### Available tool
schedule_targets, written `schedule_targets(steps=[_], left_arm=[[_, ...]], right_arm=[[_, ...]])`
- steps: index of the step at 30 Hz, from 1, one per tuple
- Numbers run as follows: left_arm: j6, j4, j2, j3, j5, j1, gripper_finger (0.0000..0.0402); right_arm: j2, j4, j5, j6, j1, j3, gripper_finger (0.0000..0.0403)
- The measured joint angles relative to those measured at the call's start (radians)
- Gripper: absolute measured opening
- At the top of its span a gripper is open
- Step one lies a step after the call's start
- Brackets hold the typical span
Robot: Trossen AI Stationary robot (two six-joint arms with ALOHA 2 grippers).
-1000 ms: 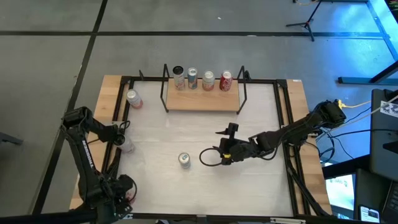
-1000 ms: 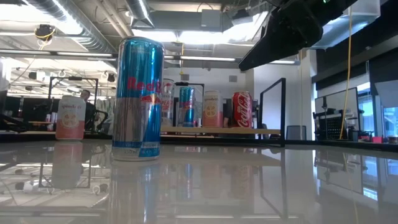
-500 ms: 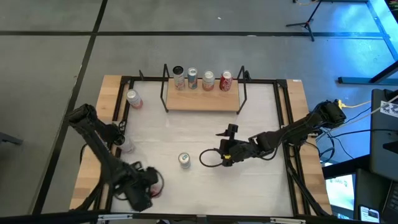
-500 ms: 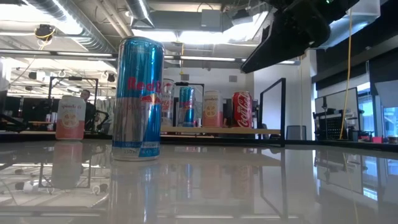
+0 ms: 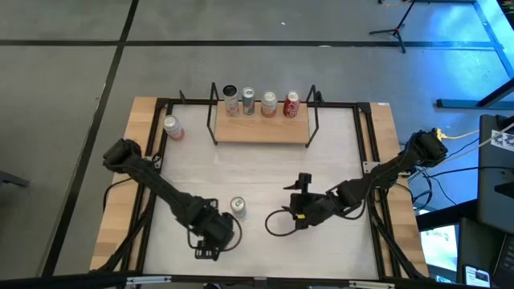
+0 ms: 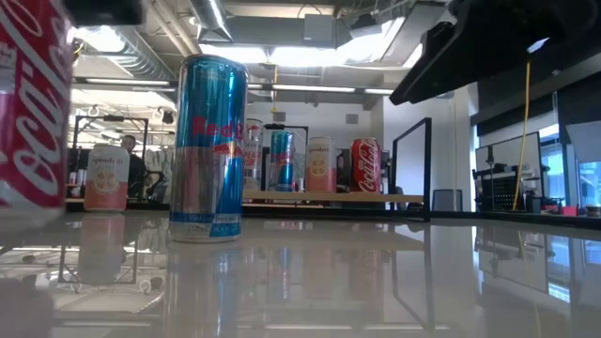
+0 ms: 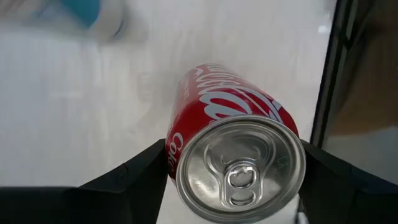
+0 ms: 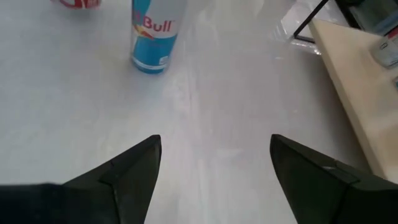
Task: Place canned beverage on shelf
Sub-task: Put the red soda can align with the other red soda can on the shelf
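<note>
The left hand [image 7: 233, 180] grips a red cola can [image 7: 233, 149] at the near edge of the bench [image 5: 265, 177], one finger on each side. Just beyond it stands a blue can [image 5: 238, 206]. Right of that, the right hand [image 8: 211, 180] hovers with fingers wide and nothing between them. At the far edge, the shelf [image 5: 262, 131] carries four cans in a row. A pink can [image 5: 172, 128] stands to its left.

cans on shelf [image 5: 261, 131]: 4 | cans off shelf: 4 | arms: 2
</note>
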State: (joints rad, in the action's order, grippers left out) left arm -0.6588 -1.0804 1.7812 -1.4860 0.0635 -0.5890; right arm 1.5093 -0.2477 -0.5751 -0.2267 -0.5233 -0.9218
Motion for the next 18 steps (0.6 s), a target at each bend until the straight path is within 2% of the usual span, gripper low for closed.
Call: schedule_targets(steps=[7,12,18], left_arm=[[0.224,-0.116,0.141,-0.211,-0.028,0.015,0.0271],[0.270,-0.276,0.199,-0.396,-0.040,0.061,0.0271],[0.357,-0.285,0.206,-0.516,-0.047,0.119,0.0271]], right_arm=[[0.000,-0.053,-0.001,-0.094,-0.030,0.000,0.0301],[0.000,-0.071,-0.012,-0.140,-0.048,0.000,0.0301],[0.000,-0.080,-0.016,-0.170,-0.064,0.000,0.0301]])
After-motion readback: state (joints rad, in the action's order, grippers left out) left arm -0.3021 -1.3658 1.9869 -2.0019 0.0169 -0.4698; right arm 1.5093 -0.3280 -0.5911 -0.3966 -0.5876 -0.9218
